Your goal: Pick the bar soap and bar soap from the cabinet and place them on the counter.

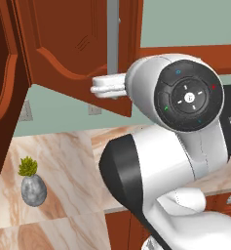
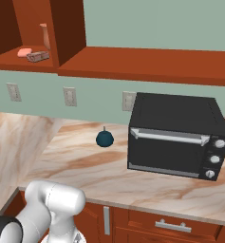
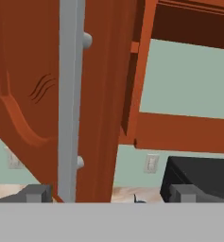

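Marble-patterned counter [image 2: 85, 166] runs beneath a pale green wall, with the reddish-brown cabinet [image 2: 66, 28] above it, one door [image 1: 73, 49] swung out and its grey handle [image 3: 70, 94] standing just ahead of the hand. On the counter a black oven [image 2: 175, 137] sits to the right, a small dark round pot [image 2: 104, 138] beside it, and a grey vase with a green sprig [image 1: 33, 185] stands well to the left. Inside the open cabinet, on its floor, lie the two soaps touching or nearly so: the pink soap [image 2: 24, 52] and just right of it the brown-rimmed soap [image 2: 38, 56], with a tall terracotta vase [image 2: 45, 35] behind them. The gripper [image 3: 108, 194] has its fingers spread wide, holding nothing, the handle rising between them nearer the left tip. Both soaps lie well apart from it, deeper inside and past the door. The risk, as it appears, is the door: reaching in from this close, a finger could catch the handle or the door's edge and swing it. Once inside, the vase could be knocked, or one soap nudged while the other is grasped.
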Controlling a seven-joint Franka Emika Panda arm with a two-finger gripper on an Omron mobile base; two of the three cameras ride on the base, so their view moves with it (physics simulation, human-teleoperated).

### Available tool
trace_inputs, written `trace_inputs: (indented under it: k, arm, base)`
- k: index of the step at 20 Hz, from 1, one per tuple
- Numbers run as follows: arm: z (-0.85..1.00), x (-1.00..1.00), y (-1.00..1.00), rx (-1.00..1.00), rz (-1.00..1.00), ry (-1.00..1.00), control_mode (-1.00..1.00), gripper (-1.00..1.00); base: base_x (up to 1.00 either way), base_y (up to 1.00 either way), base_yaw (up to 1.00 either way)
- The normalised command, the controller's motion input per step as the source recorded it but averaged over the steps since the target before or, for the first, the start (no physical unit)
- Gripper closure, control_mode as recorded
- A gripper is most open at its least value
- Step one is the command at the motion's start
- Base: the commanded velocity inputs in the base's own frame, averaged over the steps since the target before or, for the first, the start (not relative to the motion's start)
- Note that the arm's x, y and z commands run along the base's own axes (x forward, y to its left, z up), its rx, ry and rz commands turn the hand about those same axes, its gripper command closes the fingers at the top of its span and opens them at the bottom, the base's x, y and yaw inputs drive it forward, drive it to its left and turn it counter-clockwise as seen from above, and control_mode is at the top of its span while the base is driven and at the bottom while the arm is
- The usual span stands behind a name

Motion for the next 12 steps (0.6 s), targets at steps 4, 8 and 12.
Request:
trace_inputs:
  k: [4, 8, 12]
  arm:
    - [0.07, -0.18, -0.67, 0.08, 0.0, 0.0, -1.0, -1.0]
    - [0.02, -0.11, -0.58, 0.12, 0.0, 0.0, -1.0, -1.0]
    - [0.0, -0.13, -0.51, 0.22, 0.01, 0.0, -1.0, -1.0]
  base:
    - [0.0, 0.0, 0.0]
    - [0.0, 0.0, 0.0]
    - [0.0, 0.0, 0.0]
